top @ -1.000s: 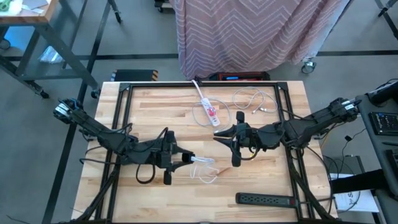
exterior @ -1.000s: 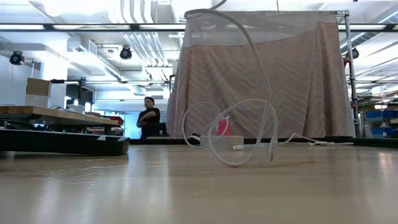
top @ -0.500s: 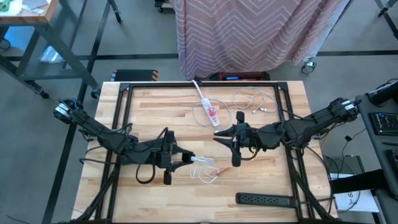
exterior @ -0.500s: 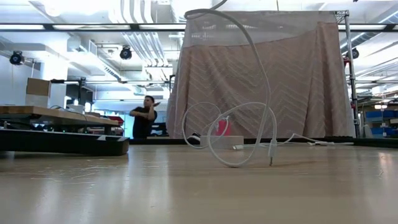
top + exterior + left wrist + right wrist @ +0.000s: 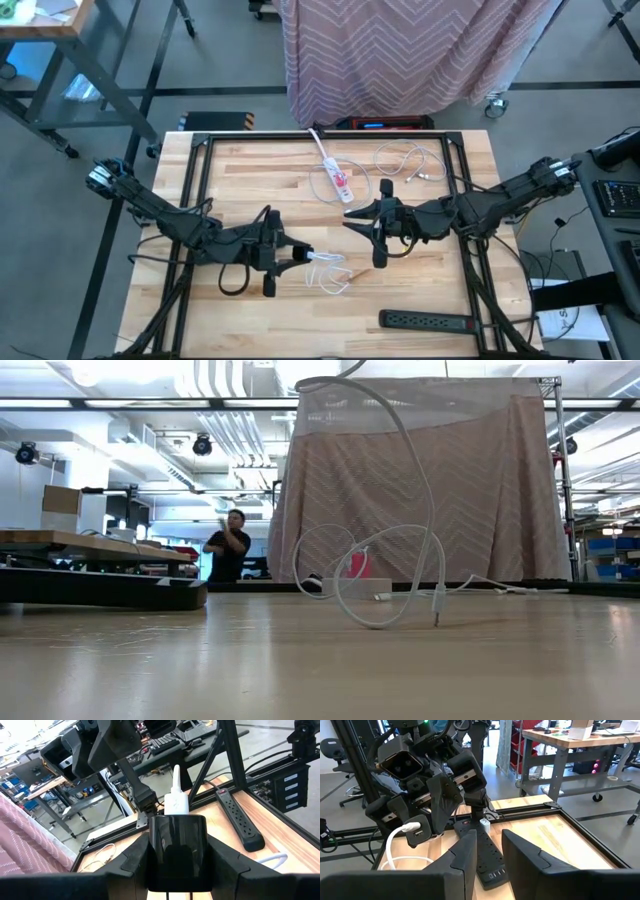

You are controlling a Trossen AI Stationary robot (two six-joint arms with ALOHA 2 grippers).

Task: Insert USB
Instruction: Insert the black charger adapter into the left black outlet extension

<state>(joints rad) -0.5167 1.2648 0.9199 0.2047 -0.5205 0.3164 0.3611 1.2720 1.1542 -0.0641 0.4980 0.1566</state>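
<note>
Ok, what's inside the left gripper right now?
The left gripper is shut on a black block that holds the white USB plug, whose cable loops above the table. The plug's lower part is hidden by the black block.

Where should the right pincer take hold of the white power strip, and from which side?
Across its long edges, mid-body, from above: the white power strip lies flat and diagonal and looks narrow enough for the open right pincer hovering by its near end. The left pincer holds the black block with the USB plug in it.
</note>
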